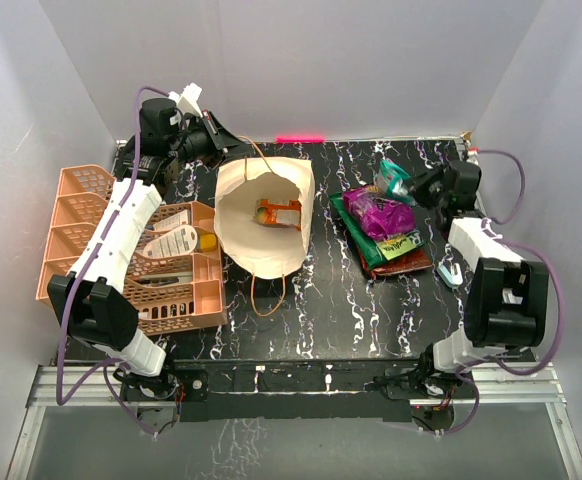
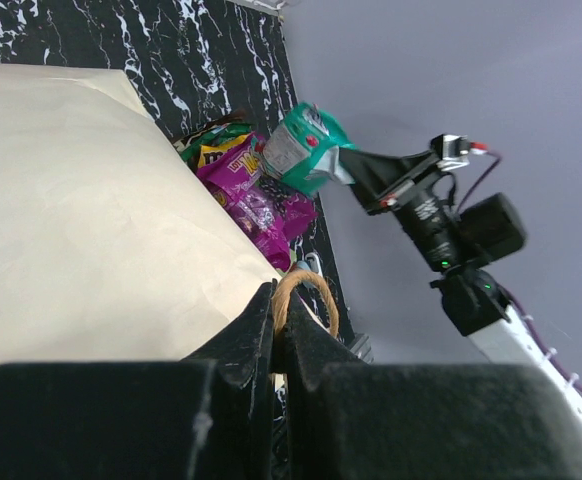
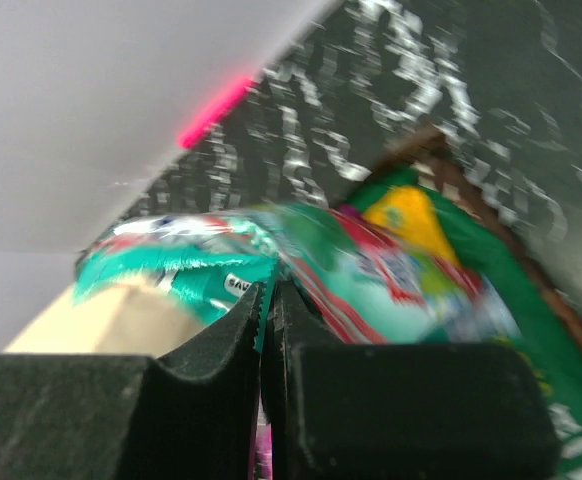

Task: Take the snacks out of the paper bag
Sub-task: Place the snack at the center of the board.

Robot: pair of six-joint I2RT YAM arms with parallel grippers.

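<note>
The paper bag (image 1: pixel 239 205) lies on its side at the table's middle, mouth toward the camera, with an orange-yellow snack (image 1: pixel 276 213) inside. My left gripper (image 1: pixel 229 150) is behind the bag, shut on its rope handle (image 2: pixel 306 290); the bag's cream side (image 2: pixel 81 220) fills the left wrist view. To the right, magenta (image 1: pixel 376 212), yellow (image 1: pixel 401 243), green (image 1: pixel 366 245) and brown (image 1: pixel 411 265) packets lie in a pile. My right gripper (image 1: pixel 416 185) hangs over the pile's far end, shut on the edge of a teal packet (image 1: pixel 393 178) (image 3: pixel 391 270), which is held off the table (image 2: pixel 306 150).
An orange mesh basket (image 1: pixel 81 230) with white tubes stands at the left, under my left arm. The bag's other handle (image 1: pixel 268 295) lies looped on the table in front of it. Grey walls close in the back and both sides.
</note>
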